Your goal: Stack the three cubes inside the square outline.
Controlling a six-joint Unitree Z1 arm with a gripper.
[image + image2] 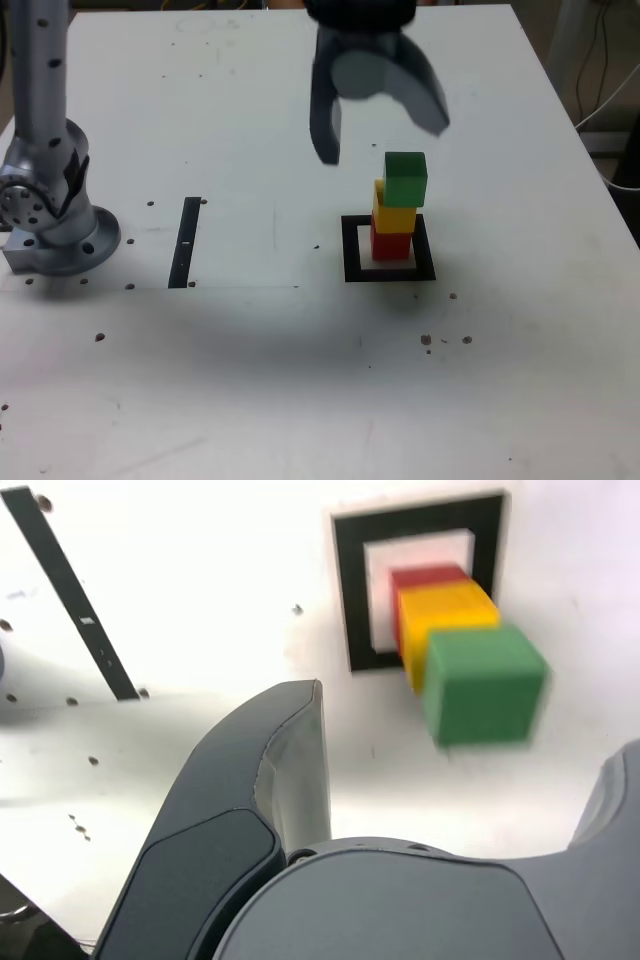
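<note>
The gripper [383,128] hangs above the desk [250,360] with its two dark jaws spread wide and nothing between them; it touches no cube. In the exterior view it sits above and slightly toward that view's left of the stack. The wrist view shows the same jaws from behind: one broad grey finger [250,800] in the foreground, the other only at the frame edge, with the stack visible in the gap between them.

The three cubes stand as one column inside the square outline [389,249]: the red cube [391,244] at the base on the white centre, the yellow cube [394,213] on it, and the green cube [405,179] on top. The exterior view shows the green cube offset toward that view's right, overhanging the yellow one. The wrist view, looking down on the column, shows most of the outline's black frame and the top faces staggered, the green one blurred.

Only the exterior view shows the arm's base [55,215] at its left. A narrow black strip [187,242] lies between base and outline, well apart from the stack.
</note>
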